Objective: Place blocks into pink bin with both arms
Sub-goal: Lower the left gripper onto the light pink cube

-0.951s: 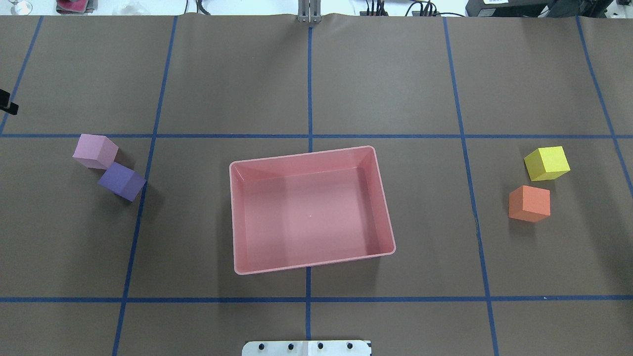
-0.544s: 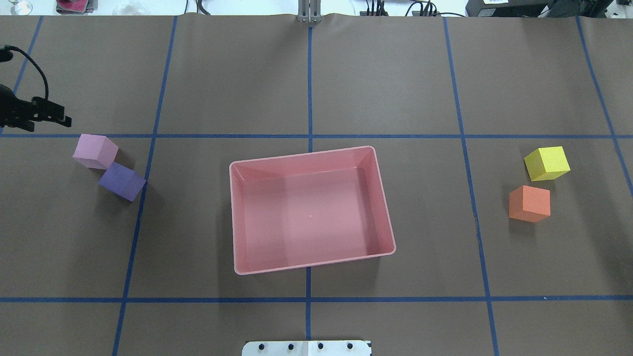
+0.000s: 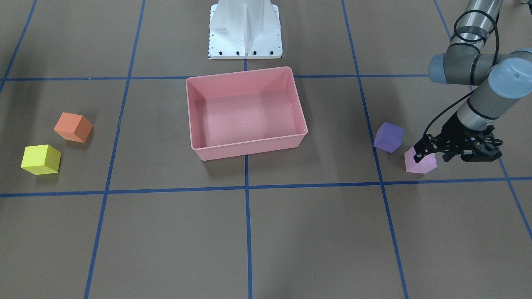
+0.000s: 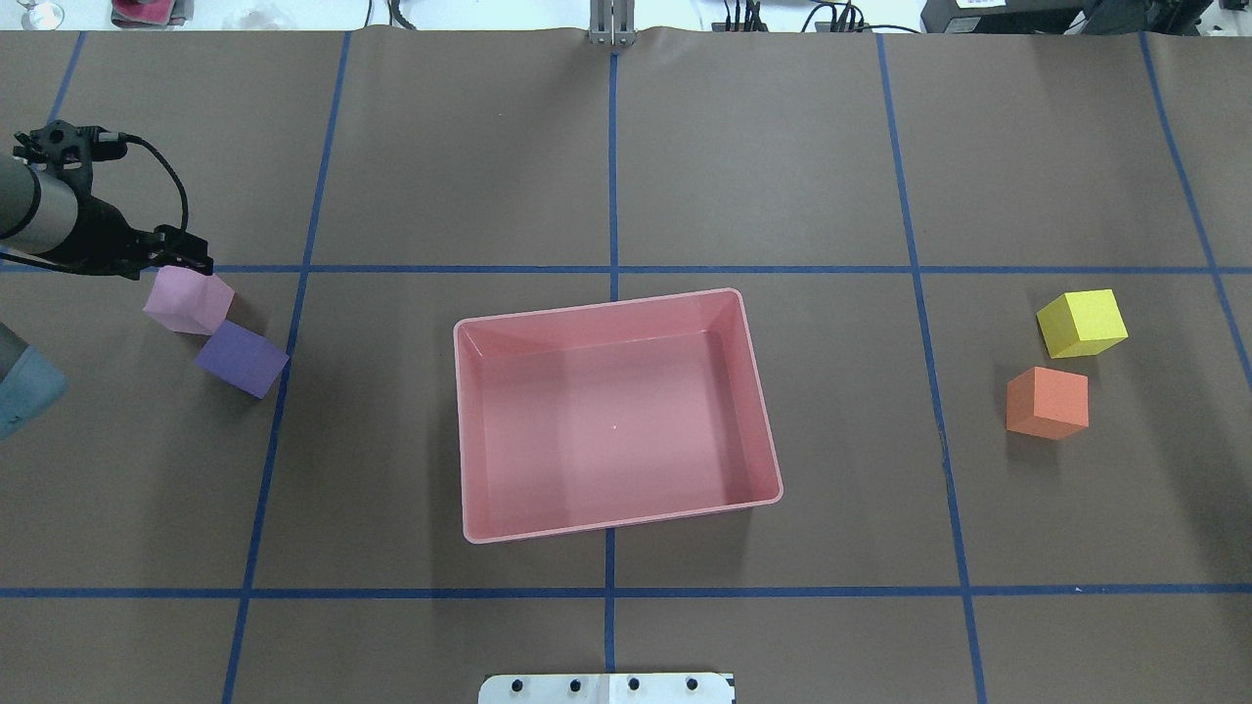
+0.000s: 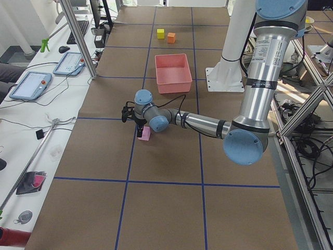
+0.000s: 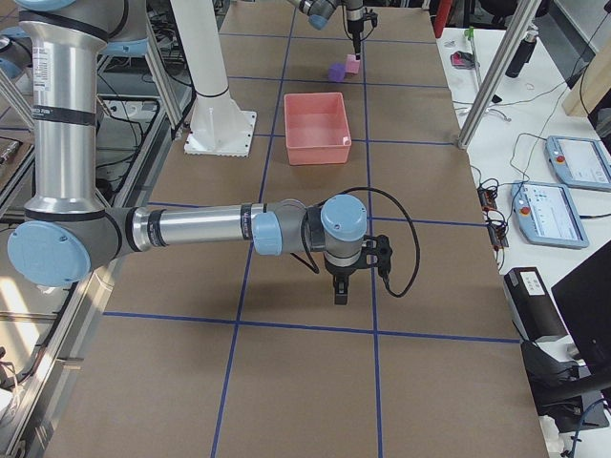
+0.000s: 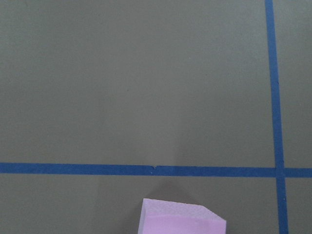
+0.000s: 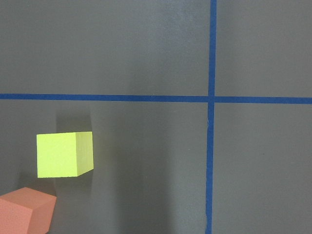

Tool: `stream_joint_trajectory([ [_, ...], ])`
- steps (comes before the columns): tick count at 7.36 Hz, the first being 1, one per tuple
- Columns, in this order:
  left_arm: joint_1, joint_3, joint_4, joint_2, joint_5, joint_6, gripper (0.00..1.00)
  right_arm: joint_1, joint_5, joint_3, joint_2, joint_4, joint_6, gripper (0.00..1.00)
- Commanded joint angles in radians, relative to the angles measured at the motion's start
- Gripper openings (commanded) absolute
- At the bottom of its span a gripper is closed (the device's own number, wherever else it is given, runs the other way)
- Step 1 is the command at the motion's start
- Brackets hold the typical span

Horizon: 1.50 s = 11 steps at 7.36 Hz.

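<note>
We see the pink bin (image 4: 469,430) sitting near the middle of the table (image 4: 782,147), and all four blocks lie on the table outside it. Taking the overhead view as our clock face with the bin at the centre, the light pink block (image 4: 186,301) and the purple block (image 4: 240,360) are out at about 9 o'clock, well apart from the bin. The purple one lies just beside the light pink one at its 4 o'clock. The yellow block (image 4: 1081,323) and the orange block (image 4: 1047,403) are out at about 3 o'clock, the orange near the yellow at its 7 o'clock. The left arm (image 4: 39,210) comes in from 9 o'clock, and the left hand (image 4: 194,262) hangs over the far top edge of the light pink block. Its fingers are wide apart, but we cannot tell whether they touch the block. The right arm (image 6: 191,229) shows only in the side view from the robot's right. There the right hand (image 6: 341,286) points down over the table, well apart from the bin, and we cannot tell whether it is open or closed. Its wrist camera looks down on the yellow and orange blocks.
</note>
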Motion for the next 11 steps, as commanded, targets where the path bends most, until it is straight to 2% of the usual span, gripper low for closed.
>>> stream_joint_trajectory([
  [1,0.017,0.014,0.001,-0.006,0.009,0.006,0.99,0.000,0.002,0.000,0.005,0.000,0.000,1.00],
  [5,0.045,0.034,0.001,-0.006,0.011,0.006,0.98,0.000,0.003,-0.001,0.005,0.000,0.000,1.00],
  [6,0.045,0.034,0.001,-0.005,0.009,0.002,0.72,0.000,0.005,0.000,0.005,0.000,0.000,1.00],
  [7,0.045,0.034,0.001,0.004,0.009,0.003,0.18,0.000,0.005,0.003,0.005,0.000,0.000,1.00],
  [8,0.042,0.032,0.001,0.010,0.009,0.006,0.00,0.000,0.006,0.005,0.005,0.000,0.000,1.00],
  [10,-0.004,0.014,0.012,0.029,-0.011,0.015,0.00,0.001,0.018,0.009,0.005,0.000,0.000,1.00],
  [11,-0.042,0.002,0.068,0.017,-0.064,0.015,0.00,0.000,0.023,0.024,0.018,-0.003,0.015,1.00],
])
